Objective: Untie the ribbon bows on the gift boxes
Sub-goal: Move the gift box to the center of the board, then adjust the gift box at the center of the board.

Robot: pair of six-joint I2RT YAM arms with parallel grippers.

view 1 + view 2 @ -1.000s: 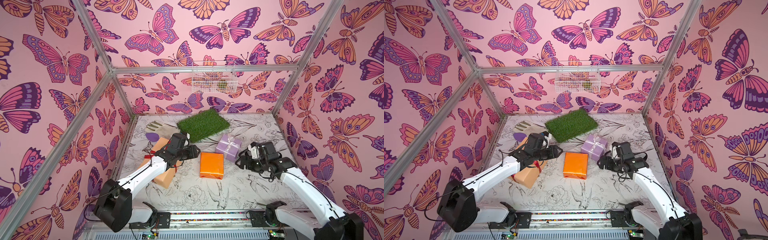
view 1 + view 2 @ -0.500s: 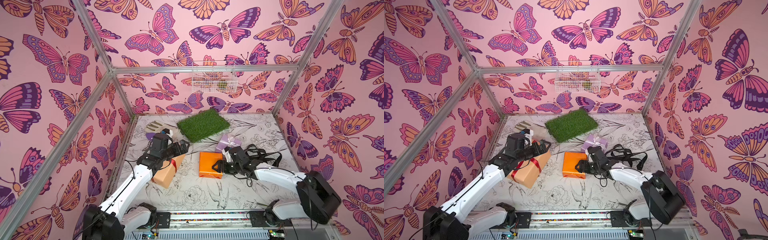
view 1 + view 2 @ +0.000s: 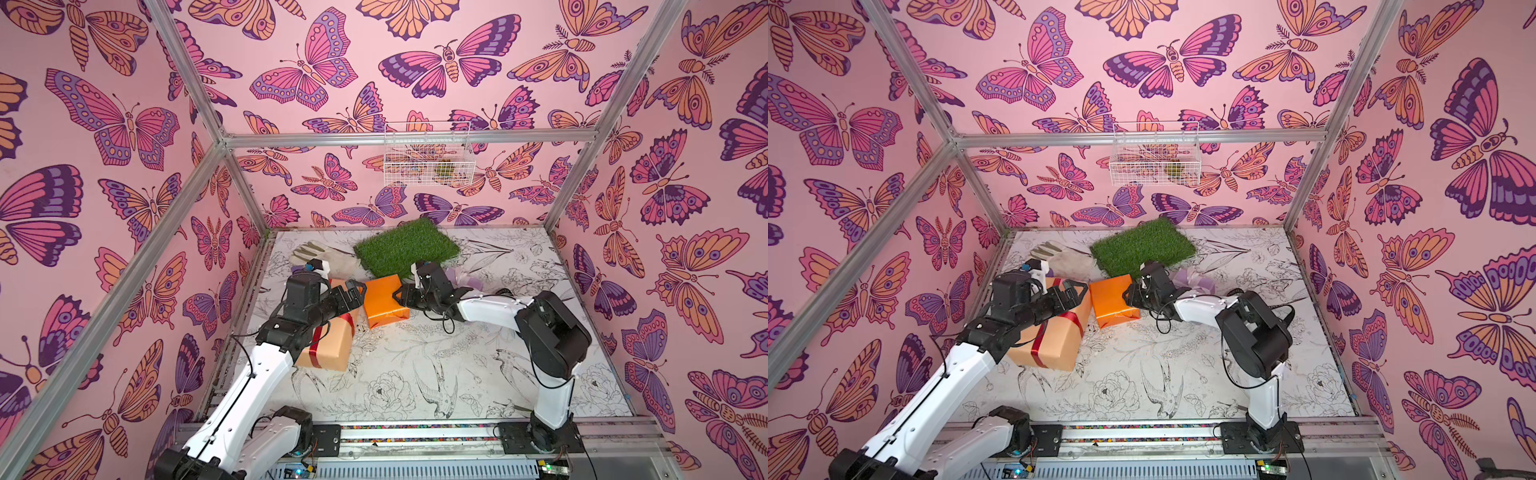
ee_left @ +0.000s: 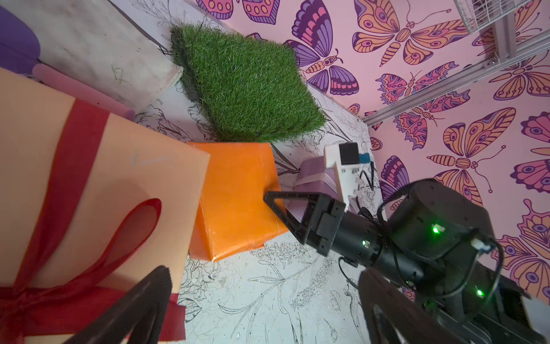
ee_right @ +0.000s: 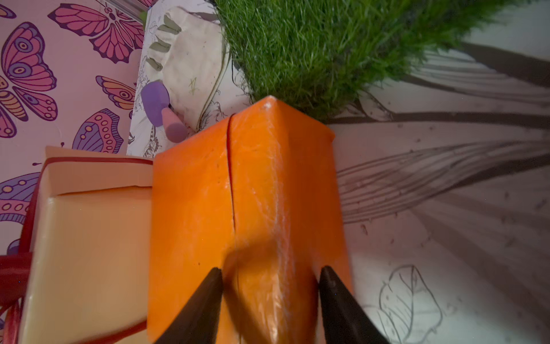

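Red ribbon bow sits on top of the peach box. In the left wrist view you can see 1 loop of it and its knot. That box lies at 9 o'clock on the table, with its long side running from about 7 to 1 o'clock.

Your left claw hangs over the far end of the peach box. It is let go and spread wide, with nothing in it.

Your orange box is near the middle of the table, at 3 o'clock from the peach box. It sits just beside it, and the 2 look like they touch.

Your right claw comes in low from 3 o'clock and is up against the orange box. In the right wrist view, its 2 black fingers stand partly apart with a folded edge of the orange box between them. You cannot tell if they are pinching the box or only resting by it.

Your lilac box is at 2 o'clock from the orange box, behind the right arm. A pale ribbon bow sits on top of it.

A green grass mat lies at 12 o'clock, close to the orange box's far corner. A dirty white glove lies at 11 o'clock.
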